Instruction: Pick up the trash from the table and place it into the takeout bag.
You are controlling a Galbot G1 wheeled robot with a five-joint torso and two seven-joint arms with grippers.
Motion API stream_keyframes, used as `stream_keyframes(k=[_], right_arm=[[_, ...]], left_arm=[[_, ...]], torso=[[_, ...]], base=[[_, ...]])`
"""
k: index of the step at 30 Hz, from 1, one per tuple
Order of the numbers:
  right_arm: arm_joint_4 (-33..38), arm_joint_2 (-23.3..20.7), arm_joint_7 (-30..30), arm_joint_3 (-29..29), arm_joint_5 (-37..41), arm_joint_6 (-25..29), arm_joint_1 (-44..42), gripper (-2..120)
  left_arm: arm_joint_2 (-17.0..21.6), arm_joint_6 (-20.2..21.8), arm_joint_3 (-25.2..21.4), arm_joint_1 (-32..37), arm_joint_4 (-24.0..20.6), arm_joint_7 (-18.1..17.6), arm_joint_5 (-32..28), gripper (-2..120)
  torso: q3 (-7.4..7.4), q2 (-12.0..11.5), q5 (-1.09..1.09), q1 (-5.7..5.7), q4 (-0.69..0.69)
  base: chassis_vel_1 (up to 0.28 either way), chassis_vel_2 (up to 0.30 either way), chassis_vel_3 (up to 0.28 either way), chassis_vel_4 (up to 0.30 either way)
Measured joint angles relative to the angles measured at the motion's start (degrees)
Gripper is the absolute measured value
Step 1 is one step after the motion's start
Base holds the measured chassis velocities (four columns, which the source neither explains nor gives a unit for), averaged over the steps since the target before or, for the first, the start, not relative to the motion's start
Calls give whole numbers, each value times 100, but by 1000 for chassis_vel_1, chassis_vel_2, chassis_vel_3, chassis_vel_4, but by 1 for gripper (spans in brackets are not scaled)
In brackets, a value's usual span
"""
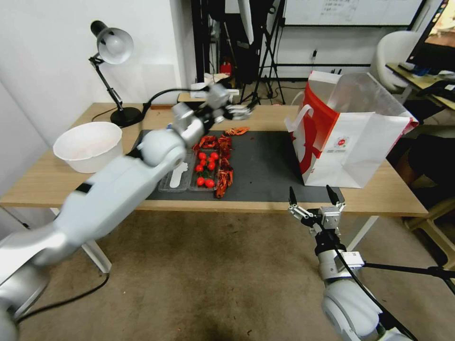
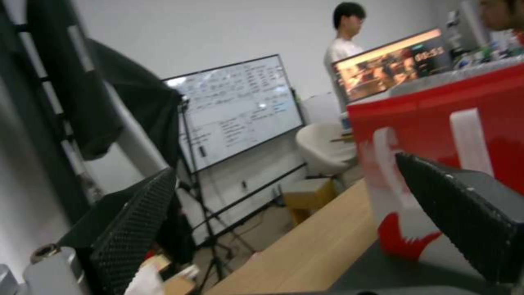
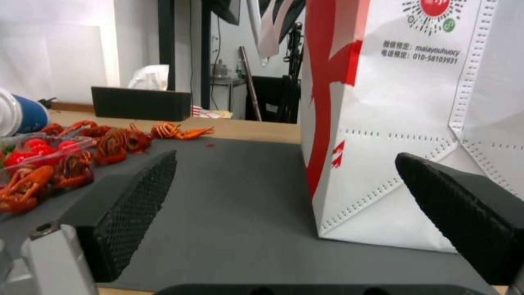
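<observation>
The takeout bag (image 1: 353, 142) stands on the mat's (image 1: 265, 166) right end; food tray (image 1: 208, 173) left of it, bowl (image 1: 88, 146) probably farthest left.

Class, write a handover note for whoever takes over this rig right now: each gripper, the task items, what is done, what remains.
Left gripper: fingers open, empty, raised over the table's far side, pointing toward the takeout bag.
Right gripper: open, empty, at the near edge in front of the bag.
Bag: upright on the mat's right end, contents hidden.
Not bagged: crayfish shells and tomato tray, on the mat.
</observation>
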Motion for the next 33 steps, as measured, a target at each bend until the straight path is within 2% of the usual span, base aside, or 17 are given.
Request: stream_keyframes(k=[3,5,7,8,11,13,15,17,19,23,25,31,33], right_arm=[[-13,5,-1,-6,0,0,9,100],[-16,6,-1,-7,0,0,10,100],[-21,4,-2,-10,0,2,0,100],[-21,4,-2,-10,0,2,0,100],[-29,0,-4,-11,0,12,-16,100],[-31,1,-4,-11,0,14,-17,100],[-52,12,-7,-23,0,22,-17,100],[-56,15,-8,-28,0,24,-16,100],[-77,26,-14,-49,0,32,-12,100],[-93,29,-19,-64,0,38,1,100],[-125,30,-20,-73,-1,63,19,100],[-151,18,-24,-75,0,143,-3,100],[-151,17,-24,-73,-1,147,-7,100]], left_arm=[[328,36,-630,832,-492,-40,118,100],[381,52,-802,1035,-598,-50,145,100],[524,61,-1350,1683,-905,-104,241,100],[524,61,-1350,1683,-905,-104,241,100],[613,14,-1856,2345,-1162,-243,344,100],[615,7,-2004,2554,-1229,-274,372,100],[521,-7,-2583,3440,-1457,-394,503,100],[478,-6,-2700,3628,-1507,-418,530,100],[202,-1,-3192,4349,-1716,-607,708,100],[-70,7,-3555,4810,-1861,-783,916,100],[-413,25,-4016,5372,-2054,-977,1157,100],[-922,4,-4445,6350,-2320,-1275,1485,100],[-974,-5,-4467,6426,-2335,-1299,1515,100]], torso=[[0,0,0,0,-1],[0,0,0,0,-2],[0,0,2,0,-2],[0,0,2,0,-2],[0,0,4,0,-3],[0,0,4,-1,-3],[0,0,2,-1,-2],[0,0,2,-1,0],[0,0,1,-1,0],[0,0,3,-1,-2],[0,0,4,-1,-2],[0,0,3,-1,-1],[0,0,3,-1,-1]], base=[[0,0,0,0],[0,0,0,0],[0,0,0,0],[0,0,0,0],[0,0,0,0],[0,0,0,0],[0,0,0,0],[0,0,0,0],[0,0,0,0],[0,0,0,0],[0,0,0,0],[0,0,0,0],[0,0,0,0]])
